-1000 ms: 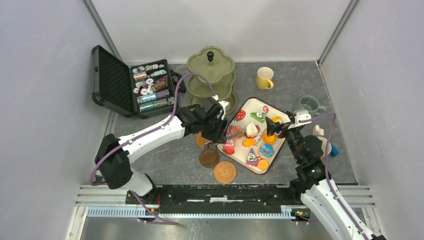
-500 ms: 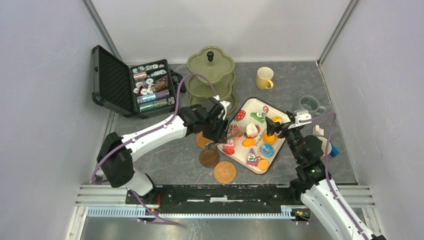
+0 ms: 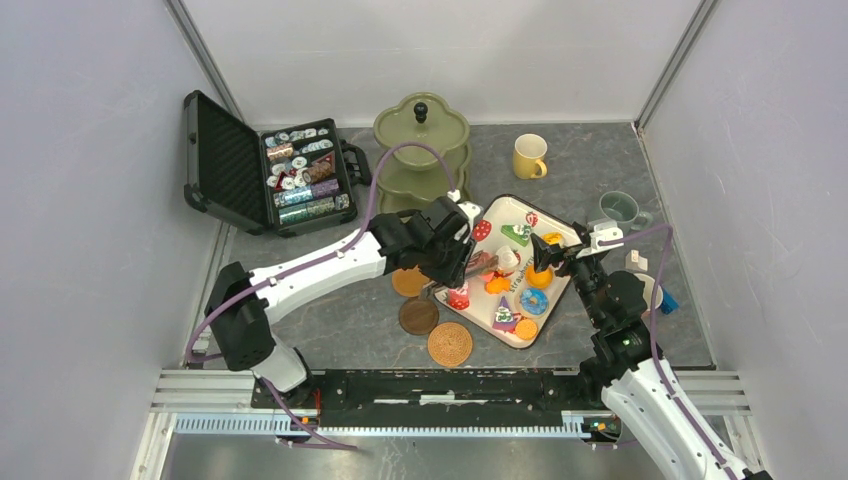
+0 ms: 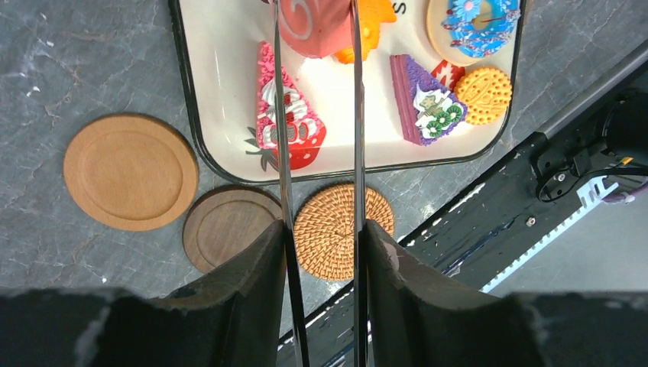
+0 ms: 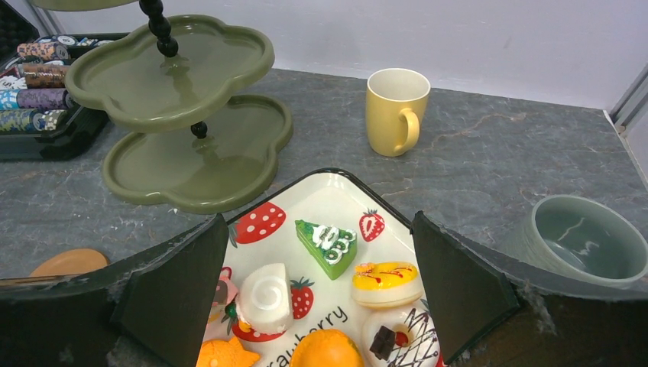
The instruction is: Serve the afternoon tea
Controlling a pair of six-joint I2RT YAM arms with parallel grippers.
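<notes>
Three tiers of olive-green stand: all bare; it stands at the far side of the table, behind the tray
Strawberry-print tray: flat on the table between the two arms, carrying every toy cake in view
Left gripper: reaching over the tray's left half, thin blades clamped against both sides of the pink swirl cake
Held cake position: between the blades over the tray; whether it is clear of the tray surface cannot be told
Right gripper: jaws spread wide, holding nothing, hovering at the tray's right edge
Cakes lying on tray: strawberry cream slice, purple slice, blue donut, orange biscuit, green slice, white swirl cake, yellow-topped cake
Coasters: light wooden coaster, dark wooden coaster and woven coaster on the table just beside the tray's near-left edge; none bears a mug
Yellow mug: upright, right of the stand, well apart from the coasters
Grey-green mug: upright near the tray's far-right corner, on no coaster
Progress estimate: earliest stage; first cake pick in hand, nothing delivered
Remaining work: cakes to the tiers, mugs onto coasters
Non-task item: open black poker chip case, left of the stand
</notes>
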